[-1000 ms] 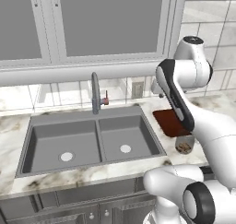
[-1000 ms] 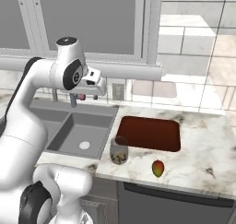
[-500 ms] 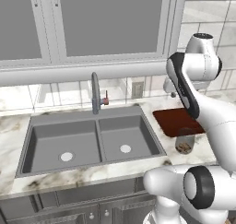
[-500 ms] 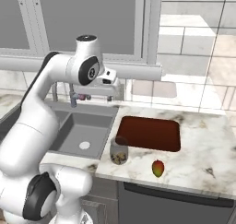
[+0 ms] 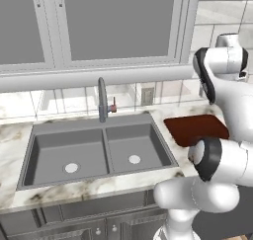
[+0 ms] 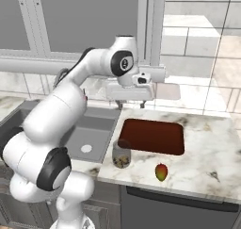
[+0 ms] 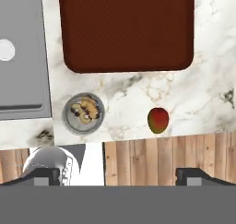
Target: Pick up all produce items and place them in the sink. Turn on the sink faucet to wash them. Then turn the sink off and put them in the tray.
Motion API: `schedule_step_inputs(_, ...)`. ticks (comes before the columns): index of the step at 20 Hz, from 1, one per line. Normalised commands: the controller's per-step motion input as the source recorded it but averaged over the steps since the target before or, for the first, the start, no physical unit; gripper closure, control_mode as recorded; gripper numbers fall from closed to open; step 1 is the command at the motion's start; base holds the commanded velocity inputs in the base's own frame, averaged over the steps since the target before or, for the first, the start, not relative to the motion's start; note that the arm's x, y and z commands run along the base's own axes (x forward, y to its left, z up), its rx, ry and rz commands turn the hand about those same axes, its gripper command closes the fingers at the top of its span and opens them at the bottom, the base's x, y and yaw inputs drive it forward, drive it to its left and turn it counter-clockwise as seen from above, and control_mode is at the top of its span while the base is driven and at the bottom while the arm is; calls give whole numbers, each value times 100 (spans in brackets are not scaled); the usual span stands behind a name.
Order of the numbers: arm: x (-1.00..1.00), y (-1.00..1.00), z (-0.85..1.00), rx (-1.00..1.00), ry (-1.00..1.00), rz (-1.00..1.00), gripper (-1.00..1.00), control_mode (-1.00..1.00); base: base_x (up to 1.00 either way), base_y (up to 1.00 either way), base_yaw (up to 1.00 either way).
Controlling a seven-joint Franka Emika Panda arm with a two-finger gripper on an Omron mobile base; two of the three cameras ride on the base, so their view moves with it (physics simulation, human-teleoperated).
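Arm: up high over the counter, hand turned to look straight down, level with the window ledge.
Gripper (image 7: 118,174): jaws wide apart, nothing between them; in the hand view the two dark tips sit at the bottom edge, well clear of everything below.
Fruit (image 6: 161,172): red with a green-yellow patch, lying on the marble near the counter's front edge, in front of the tray and apart from it.
Tray (image 6: 151,136): dark red-brown, flat on the counter just right of the sink, bare inside.
Jar (image 6: 121,154): small clear one with bits of food in it, standing upright between the sink's right rim and the tray's front-left corner, left of the fruit.
Sink (image 5: 96,148): both dark grey basins bare, a pale drain in each.
Faucet (image 5: 102,99): behind the divider, red-tipped lever on its right side, no water seen running.
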Motion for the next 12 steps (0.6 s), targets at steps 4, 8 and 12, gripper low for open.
schedule_step_inputs(4, -4, -100, -51, -1, 20, -5, -100, -100, 0, 0, 0)
schedule_step_inputs(8, -5, -95, -65, 3, 11, -3, -100, -100, 0, 0, 0)
schedule_step_inputs(12, -37, -63, -82, 12, 0, 0, -100, -100, 0, 0, 0)
